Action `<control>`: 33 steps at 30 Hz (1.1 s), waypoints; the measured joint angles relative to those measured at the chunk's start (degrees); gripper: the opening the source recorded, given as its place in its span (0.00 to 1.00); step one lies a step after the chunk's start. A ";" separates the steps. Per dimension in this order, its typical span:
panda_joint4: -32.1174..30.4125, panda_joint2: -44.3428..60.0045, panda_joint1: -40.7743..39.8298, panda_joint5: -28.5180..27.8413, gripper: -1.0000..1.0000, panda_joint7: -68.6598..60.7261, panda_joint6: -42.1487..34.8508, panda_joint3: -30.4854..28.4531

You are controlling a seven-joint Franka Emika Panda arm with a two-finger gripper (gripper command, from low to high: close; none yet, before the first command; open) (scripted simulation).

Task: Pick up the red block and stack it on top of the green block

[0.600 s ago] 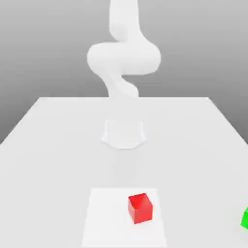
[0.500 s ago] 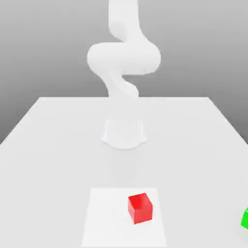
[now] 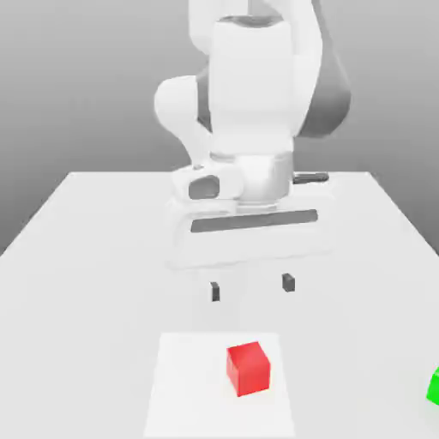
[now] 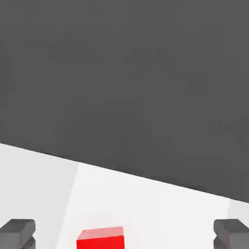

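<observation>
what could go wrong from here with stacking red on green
The red block sits turned at an angle on the white square, so the open jaws might catch its corners and twist it unless they line up with its faces. The green block lies well off towards the exterior view's right and is cut by the picture's edge, so a slightly off-centre release there could be hard to spot from that view and the stack might topple.

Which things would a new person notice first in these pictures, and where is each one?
The red block probably catches the eye first, sitting on a white square near the front of the table. Next comes the big white arm, with its open gripper above and behind the block. The green block peeks in at the exterior view's right edge.
</observation>
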 joint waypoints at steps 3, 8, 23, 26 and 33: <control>-2.30 6.23 0.31 -0.44 0.50 -1.08 3.69 0.19; -1.40 16.61 0.34 -0.59 0.50 -1.25 12.24 0.15; -1.16 7.82 1.39 -1.06 0.00 -2.17 3.15 1.44; 4.27 9.73 4.89 -2.50 0.00 -5.40 -0.52 4.64; 18.73 16.58 13.24 -6.59 0.00 -13.63 -8.65 13.60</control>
